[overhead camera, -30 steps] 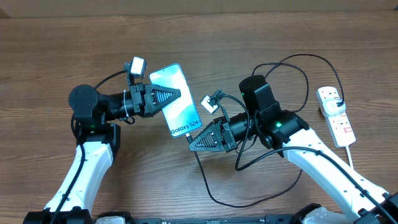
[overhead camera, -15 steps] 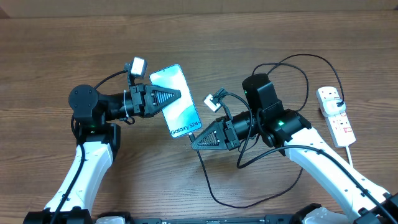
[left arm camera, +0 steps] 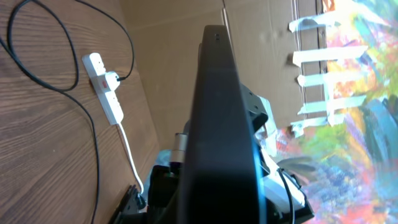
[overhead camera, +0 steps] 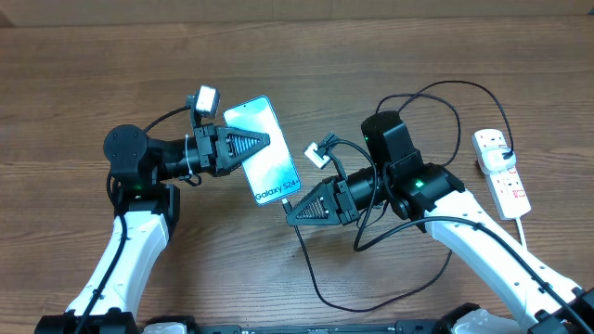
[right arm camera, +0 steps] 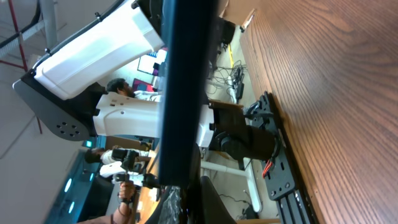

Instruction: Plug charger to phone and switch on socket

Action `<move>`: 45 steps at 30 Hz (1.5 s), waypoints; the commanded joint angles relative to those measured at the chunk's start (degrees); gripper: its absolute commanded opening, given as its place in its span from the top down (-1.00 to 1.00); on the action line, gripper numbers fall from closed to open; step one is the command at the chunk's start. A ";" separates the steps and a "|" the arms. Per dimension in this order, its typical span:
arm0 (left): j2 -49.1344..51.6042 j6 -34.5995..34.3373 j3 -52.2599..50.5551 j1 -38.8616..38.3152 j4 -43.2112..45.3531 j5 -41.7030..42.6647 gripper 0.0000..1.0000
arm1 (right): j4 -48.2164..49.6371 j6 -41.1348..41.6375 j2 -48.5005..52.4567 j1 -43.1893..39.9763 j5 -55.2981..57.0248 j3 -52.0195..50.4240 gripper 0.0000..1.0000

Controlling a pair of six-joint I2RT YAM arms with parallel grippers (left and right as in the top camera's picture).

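Overhead view, both arms over the wooden tabletop (overhead camera: 93, 74). I see the left hand (overhead camera: 266, 139) clenched on one long edge of the phone (overhead camera: 275, 169). The phone's light blue screen faces the camera and the end printed "Galaxy" points toward the right arm. From this view I cannot tell whether the phone is lifted or resting on the wood. The right hand (overhead camera: 287, 218) is closed, its fingertips just beside that "Galaxy" end. The charger cable (overhead camera: 306, 269) runs out from under those fingertips, so I read this hand as gripping the cable near its connector. The connector itself is too small and too hidden for me to say whether it is seated in the phone. From the hand the cable drops toward the near edge, sweeps in a wide loop under the right arm, and loops again behind it. The power strip (overhead camera: 502, 176) lies well apart at the far right of the tabletop, with a white plug (overhead camera: 495, 156) in its upper outlet. The left wrist view shows the same strip (left arm camera: 104, 84) and a black cable leading to it.
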 commanded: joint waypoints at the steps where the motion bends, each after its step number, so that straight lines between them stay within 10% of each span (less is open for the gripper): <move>1: 0.09 2.38 0.68 -0.33 -1.38 -1.75 0.92 | 1.75 0.00 0.04 -0.09 -0.31 1.46 0.92; 45: 2.73 5.86 0.68 -0.39 -2.21 -1.33 0.91 | -0.52 0.00 -2.10 -0.04 5.05 1.46 0.92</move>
